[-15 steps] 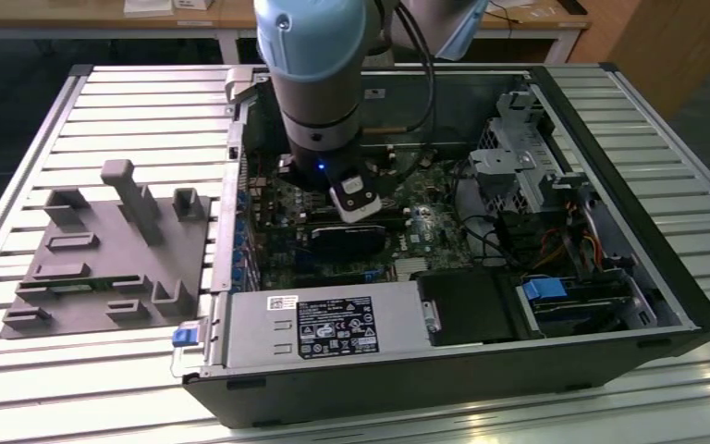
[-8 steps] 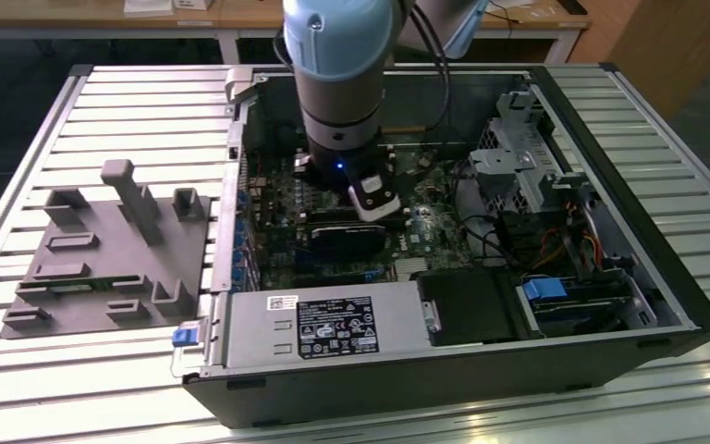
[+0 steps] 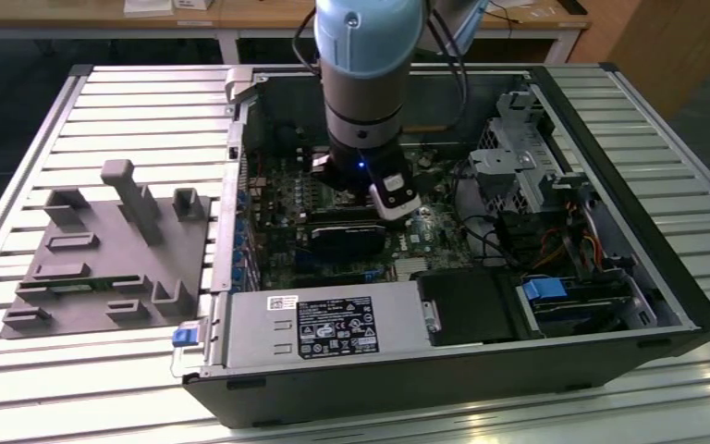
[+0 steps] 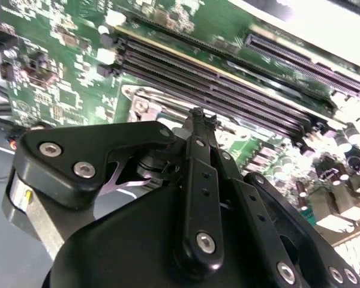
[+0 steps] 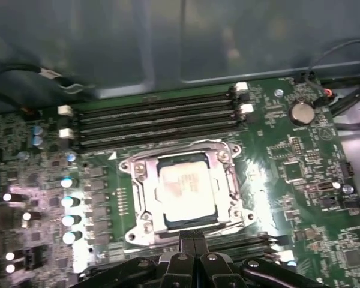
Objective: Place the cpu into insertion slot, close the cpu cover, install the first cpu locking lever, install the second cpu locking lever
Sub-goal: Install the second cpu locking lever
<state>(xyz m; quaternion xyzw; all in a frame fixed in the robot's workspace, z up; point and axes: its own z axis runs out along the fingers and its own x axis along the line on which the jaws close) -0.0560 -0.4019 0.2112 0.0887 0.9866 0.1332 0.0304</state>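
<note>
Below, dull silver square cpu [image 5: 185, 191] flat inside thin metal cpu cover [image 5: 186, 193]; black jaws clenched together, empty.

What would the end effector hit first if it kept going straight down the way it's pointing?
Probably the near edge of the thin silver metal cpu cover framing the grey square cpu; the end effector points just beside it, though depth is unclear.

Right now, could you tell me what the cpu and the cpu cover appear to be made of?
The cpu top looks like dull silver-grey metal, catching a soft glare. The cpu cover seems thin bright sheet metal, probably steel, with sharp glints along its edges.
</note>
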